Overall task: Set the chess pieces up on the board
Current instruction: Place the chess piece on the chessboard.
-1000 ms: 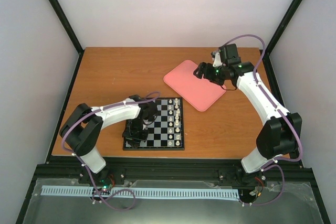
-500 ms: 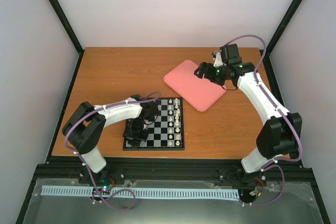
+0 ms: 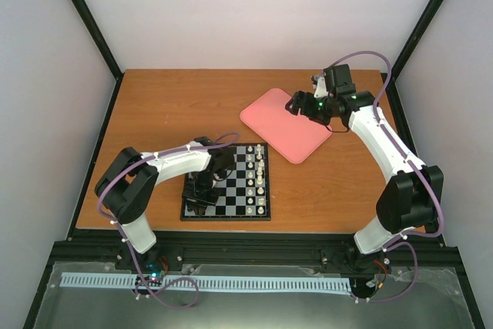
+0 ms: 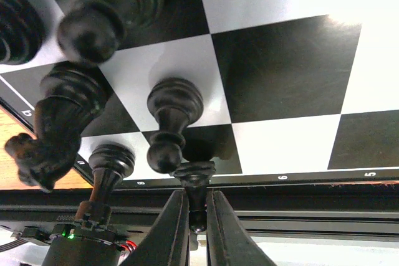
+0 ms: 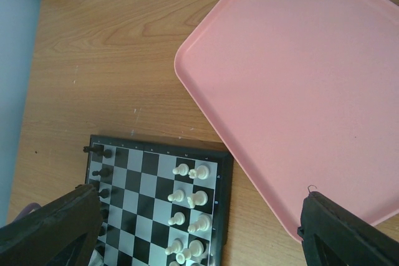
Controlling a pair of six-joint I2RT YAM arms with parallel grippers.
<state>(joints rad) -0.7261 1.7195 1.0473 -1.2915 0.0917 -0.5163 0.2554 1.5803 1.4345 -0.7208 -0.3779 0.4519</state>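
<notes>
I'm looking down on a warm brown wooden table (image 3: 169, 105), its grain running lengthwise, with a few pale flecks showing in the right wrist view. A plain whitish back wall (image 3: 262, 13) stands at 12 o'clock, with a matching left wall (image 3: 38, 113) at 9 o'clock and a right wall (image 3: 458, 129) at 3. Black struts (image 3: 85, 17) slant up from the far corners. At 6 o'clock a black rail (image 3: 262, 250) edges the table, then a pale slotted strip (image 3: 231, 283) lies on a grey metal sheet (image 3: 439, 298). The light is soft and even, and the walls look faintly lilac.

Probably a lab: white panel walls (image 3: 254, 13), black frame (image 3: 85, 17), wooden table (image 3: 169, 105)
</notes>
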